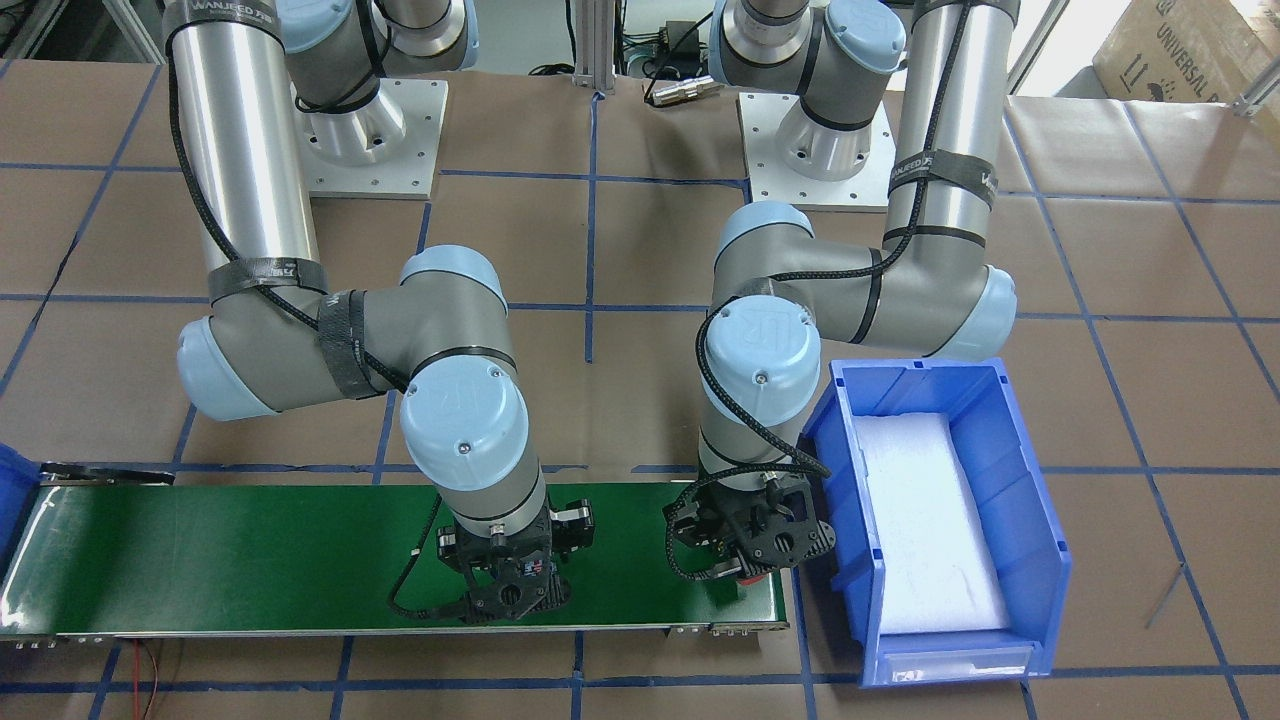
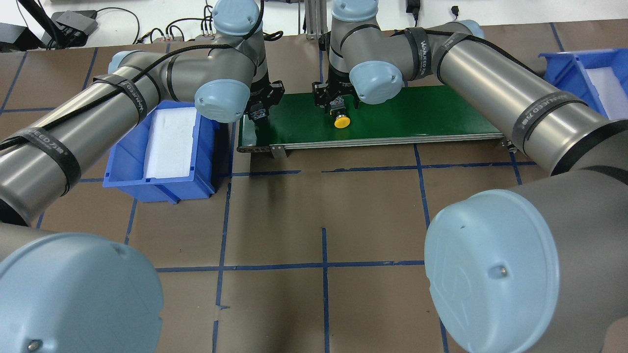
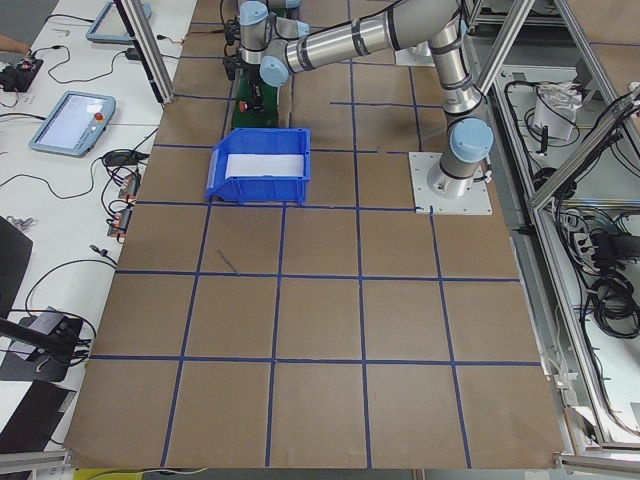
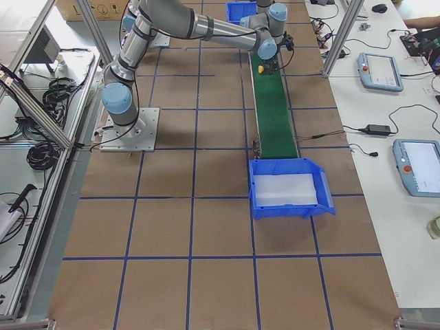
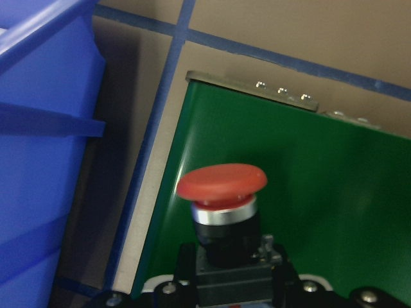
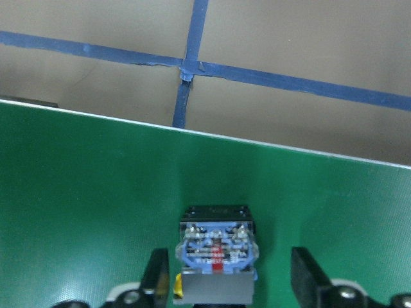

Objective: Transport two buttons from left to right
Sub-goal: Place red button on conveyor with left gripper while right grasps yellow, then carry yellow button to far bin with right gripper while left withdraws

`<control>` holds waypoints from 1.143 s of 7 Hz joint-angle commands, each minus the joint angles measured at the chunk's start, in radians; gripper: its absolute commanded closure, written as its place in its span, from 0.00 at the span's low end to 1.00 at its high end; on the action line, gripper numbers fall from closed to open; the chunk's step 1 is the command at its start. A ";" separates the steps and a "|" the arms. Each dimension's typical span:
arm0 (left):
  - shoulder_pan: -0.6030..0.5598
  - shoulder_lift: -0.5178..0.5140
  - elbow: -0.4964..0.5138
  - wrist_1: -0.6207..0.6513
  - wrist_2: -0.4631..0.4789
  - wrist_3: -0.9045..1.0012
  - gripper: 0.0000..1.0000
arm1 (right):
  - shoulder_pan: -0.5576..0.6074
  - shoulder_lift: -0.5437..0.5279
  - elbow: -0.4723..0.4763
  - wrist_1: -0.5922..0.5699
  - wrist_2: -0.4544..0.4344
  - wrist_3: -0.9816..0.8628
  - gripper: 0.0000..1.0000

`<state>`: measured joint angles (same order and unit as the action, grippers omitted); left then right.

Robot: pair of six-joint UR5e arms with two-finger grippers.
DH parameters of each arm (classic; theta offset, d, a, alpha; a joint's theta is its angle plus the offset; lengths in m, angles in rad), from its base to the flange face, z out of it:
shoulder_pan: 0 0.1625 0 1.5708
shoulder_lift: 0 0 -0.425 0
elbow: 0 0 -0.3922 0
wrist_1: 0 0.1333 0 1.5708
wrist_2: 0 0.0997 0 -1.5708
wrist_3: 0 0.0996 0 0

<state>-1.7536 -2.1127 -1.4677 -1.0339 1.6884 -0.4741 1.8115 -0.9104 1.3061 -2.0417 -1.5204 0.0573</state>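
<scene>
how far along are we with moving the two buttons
Done: the left bin holds only white foam, so both buttons are out. In hand: the red button sits at the left end effector over the belt end, grip unclear; the open right end effector straddles the yellow button lying on the belt. Left: neither has reached the right bin.

My arms' black cable straps [image 1: 945, 175] read WANJEED, my blue joint caps [image 1: 765, 335] are plain, and a cardboard box [image 1: 1180, 50] beyond the tabletop's corner reads UNIVERSAL.
</scene>
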 commanded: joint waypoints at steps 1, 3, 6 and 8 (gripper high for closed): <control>-0.003 -0.016 0.021 0.002 -0.009 0.000 0.70 | -0.003 -0.001 -0.002 0.000 -0.003 -0.021 0.92; -0.003 -0.012 0.024 0.005 -0.004 0.009 0.01 | -0.024 -0.002 -0.017 0.005 -0.009 -0.066 0.93; 0.008 0.016 0.033 -0.012 0.004 0.012 0.00 | -0.182 -0.065 -0.048 0.101 -0.018 -0.282 0.92; 0.051 0.045 0.036 -0.053 0.004 0.091 0.00 | -0.309 -0.140 -0.039 0.213 -0.024 -0.390 0.92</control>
<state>-1.7316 -2.0878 -1.4329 -1.0567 1.6912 -0.4394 1.5793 -1.0063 1.2613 -1.8936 -1.5396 -0.2655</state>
